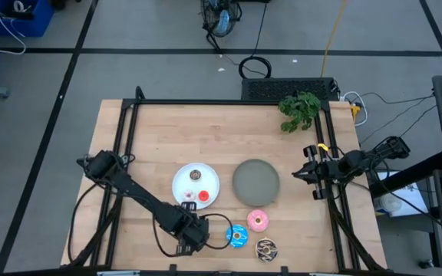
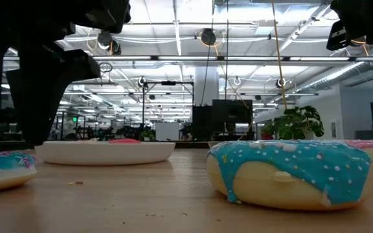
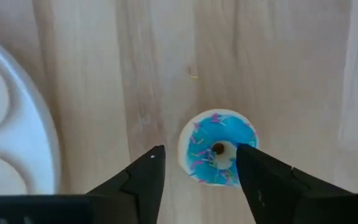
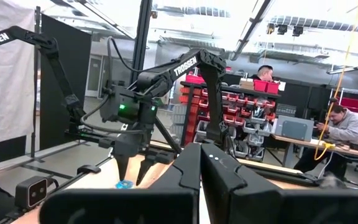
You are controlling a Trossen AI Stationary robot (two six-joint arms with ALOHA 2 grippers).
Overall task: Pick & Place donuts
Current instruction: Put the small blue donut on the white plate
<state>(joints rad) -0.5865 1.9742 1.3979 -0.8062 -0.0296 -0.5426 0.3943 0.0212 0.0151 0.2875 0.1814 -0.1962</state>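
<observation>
My left gripper (image 3: 201, 158) is open and points down just above a tiny blue donut (image 3: 218, 148) that lies flat on the wood, one finger on either side of it. In the low view this donut (image 2: 4, 168) sits under the dark gripper (image 2: 28, 97). In the high view my left gripper (image 1: 190, 230) hides it. A tiny brown donut (image 1: 196, 175), a red one (image 1: 203, 196) and a white-pink one (image 1: 189, 197) lie on the white plate (image 1: 181, 182). The larger blue (image 1: 237, 236), pink (image 1: 258, 221) and brown sprinkled (image 1: 266, 248) donuts lie flat on the table. My right gripper (image 4: 201, 165) is shut and waits at the right edge (image 1: 301, 175).
A grey plate (image 1: 255, 182) lies right of the white plate. A green plant sprig (image 1: 299, 110) sits at the far right corner. A black frame (image 1: 229, 102) borders the table. Bare wood lies along the far half and left of the white plate.
</observation>
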